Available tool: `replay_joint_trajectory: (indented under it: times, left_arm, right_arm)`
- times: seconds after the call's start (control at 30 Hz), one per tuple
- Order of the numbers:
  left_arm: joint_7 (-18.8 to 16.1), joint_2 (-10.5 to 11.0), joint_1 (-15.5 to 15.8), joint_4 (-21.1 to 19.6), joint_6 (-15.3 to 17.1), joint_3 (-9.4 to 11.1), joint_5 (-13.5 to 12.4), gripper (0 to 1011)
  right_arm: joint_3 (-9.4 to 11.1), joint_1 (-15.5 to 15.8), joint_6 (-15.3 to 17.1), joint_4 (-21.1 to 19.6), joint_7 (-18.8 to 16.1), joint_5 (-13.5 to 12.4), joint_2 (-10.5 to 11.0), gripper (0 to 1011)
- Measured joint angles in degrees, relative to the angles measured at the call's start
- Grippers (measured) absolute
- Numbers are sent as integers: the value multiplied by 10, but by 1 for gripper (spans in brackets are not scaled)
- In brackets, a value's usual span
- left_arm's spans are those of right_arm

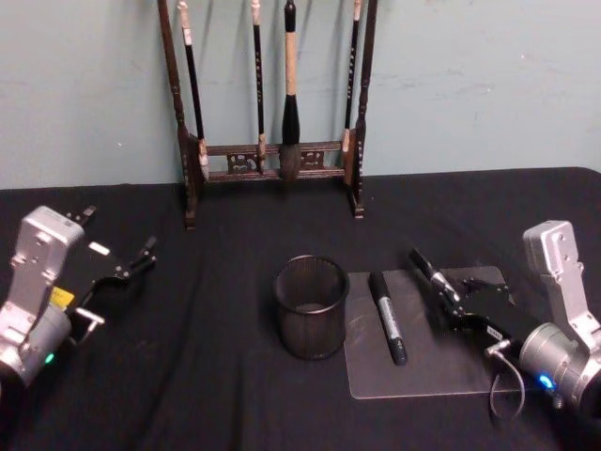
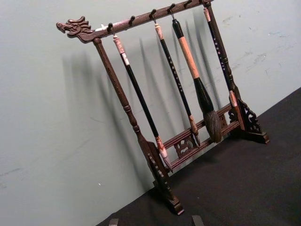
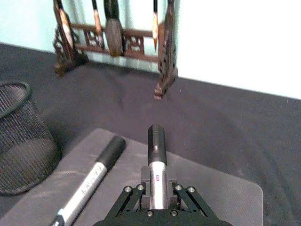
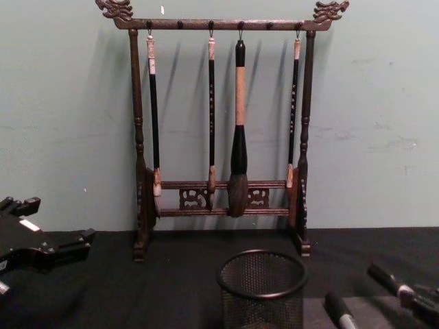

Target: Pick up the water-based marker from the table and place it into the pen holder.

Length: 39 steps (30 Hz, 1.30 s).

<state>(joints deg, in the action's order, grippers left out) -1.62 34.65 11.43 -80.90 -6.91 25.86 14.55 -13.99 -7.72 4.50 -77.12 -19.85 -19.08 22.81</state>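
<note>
My right gripper [image 1: 454, 306] is shut on a water-based marker [image 1: 428, 270] with a black cap, holding it low over a clear mat [image 1: 441, 371] on the table's black cloth [image 1: 188, 376]. In the right wrist view this marker [image 3: 157, 165] points away between the jaws. Another marker [image 1: 387, 318] lies flat on the mat, between the held one and the pen holder [image 1: 311, 306]. The pen holder is a round black mesh cup standing left of the mat; it also shows in the chest view [image 4: 262, 288]. My left gripper [image 1: 117, 237] is open and idle at the far left.
A tall dark wooden brush rack [image 1: 272, 160] with several hanging brushes stands at the back against the wall, behind the pen holder. The left wrist view looks at this rack [image 2: 164, 117]. Bare black cloth lies between the left gripper and the pen holder.
</note>
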Motion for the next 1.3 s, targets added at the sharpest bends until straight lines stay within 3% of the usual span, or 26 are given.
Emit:
replay_joint_trajectory:
  times: [0.3,0.5,0.63,0.9,1.3]
  left_arm:
    - [0,0,0,0,0,0,0,1009]
    - [0,0,0,0,0,0,0,1009]
    - [0,0,0,0,0,0,0,1009]
    - [0,0,0,0,0,0,0,1009]
    - [0,0,0,0,0,0,0,1009]
  right_arm:
    - [9,9,-82,4,-36,-16,-5,194]
    - [16,10,-122,15,-60,-38,-11,192]
    - [20,4,-167,38,-92,-60,-17,192]
    - [17,5,-189,38,-115,-78,-17,192]
    - [-2,11,-197,-4,-119,-64,-3,194]
